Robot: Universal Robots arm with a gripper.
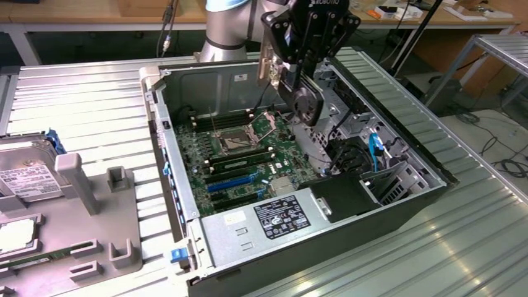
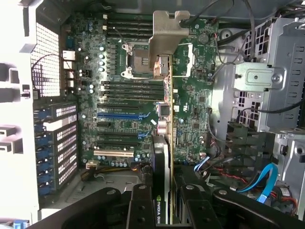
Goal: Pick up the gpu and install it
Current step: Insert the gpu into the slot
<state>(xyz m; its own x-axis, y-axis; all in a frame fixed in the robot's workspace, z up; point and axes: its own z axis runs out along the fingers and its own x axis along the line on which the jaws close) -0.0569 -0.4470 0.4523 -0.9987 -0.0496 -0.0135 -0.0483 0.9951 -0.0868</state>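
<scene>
Counts: 1 PC case, 1 mobo, 1 gpu, 1 gripper, 1 PSU, 1 blue cable, 2 hard drives, 1 grey fixture, 1 desk.

The exterior camera sits high and a little away, looking down into the open case. The wrist camera looks straight down from close above, along the gpu. Both see the board.
</scene>
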